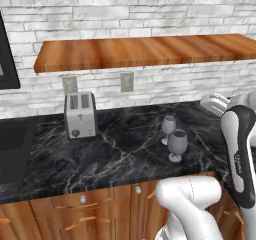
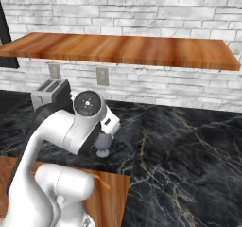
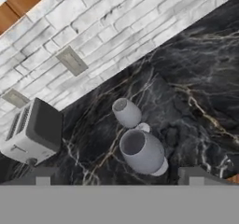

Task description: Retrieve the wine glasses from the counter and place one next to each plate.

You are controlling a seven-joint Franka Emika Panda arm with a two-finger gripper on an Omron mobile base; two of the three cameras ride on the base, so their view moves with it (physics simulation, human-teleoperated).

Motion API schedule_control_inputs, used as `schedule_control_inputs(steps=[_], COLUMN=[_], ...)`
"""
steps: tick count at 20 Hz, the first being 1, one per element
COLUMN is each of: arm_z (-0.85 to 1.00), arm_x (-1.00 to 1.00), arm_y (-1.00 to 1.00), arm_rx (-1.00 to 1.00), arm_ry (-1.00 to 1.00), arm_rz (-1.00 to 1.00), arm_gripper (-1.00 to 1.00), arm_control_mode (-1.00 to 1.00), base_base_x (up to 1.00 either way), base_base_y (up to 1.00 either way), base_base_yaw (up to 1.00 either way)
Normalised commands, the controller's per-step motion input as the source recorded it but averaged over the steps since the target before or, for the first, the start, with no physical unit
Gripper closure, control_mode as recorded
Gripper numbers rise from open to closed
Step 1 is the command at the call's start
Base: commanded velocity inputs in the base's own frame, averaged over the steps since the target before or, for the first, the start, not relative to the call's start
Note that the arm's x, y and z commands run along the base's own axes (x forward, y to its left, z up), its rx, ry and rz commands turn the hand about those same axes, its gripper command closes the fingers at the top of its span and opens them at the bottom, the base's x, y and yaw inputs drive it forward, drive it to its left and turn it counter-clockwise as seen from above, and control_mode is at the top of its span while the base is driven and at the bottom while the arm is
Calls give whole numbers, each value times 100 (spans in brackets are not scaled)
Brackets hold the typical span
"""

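Two smoky grey wine glasses stand upright, close together, on the black marble counter (image 1: 115,154). The nearer glass (image 1: 177,144) (image 3: 141,151) stands in front of the farther one (image 1: 168,127) (image 3: 126,112). In the right base view my arm hides most of them, leaving one bowl and foot (image 2: 103,144) showing. My gripper (image 3: 119,177) hovers above and in front of the nearer glass, open, fingertips (image 3: 43,176) wide apart with nothing between them. The plates are out of view.
A silver toaster (image 1: 80,115) (image 3: 35,130) stands left of the glasses against the white brick wall. A brown wooden shelf (image 1: 145,51) hangs above the counter. A dark sink (image 1: 12,149) lies at far left. Wall outlets (image 1: 127,82) sit behind.
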Motion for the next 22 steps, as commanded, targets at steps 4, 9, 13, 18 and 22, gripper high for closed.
schedule_control_inputs(steps=[4,9,13,18,22], arm_z=[0,-1,0,-11,-44], arm_x=[0,-1,0,0,0], arm_y=[-68,-45,-21,0,0], arm_rx=[16,32,37,34,26], arm_ry=[20,41,54,28,0], arm_rz=[0,-9,-8,-5,-15], arm_gripper=[-100,-100,-100,-100,-100], arm_control_mode=[-100,-100,-100,-100,-100], base_base_x=[0,0,0,0,0], base_base_y=[0,0,0,0,0], base_base_yaw=[0,0,0,0,0])
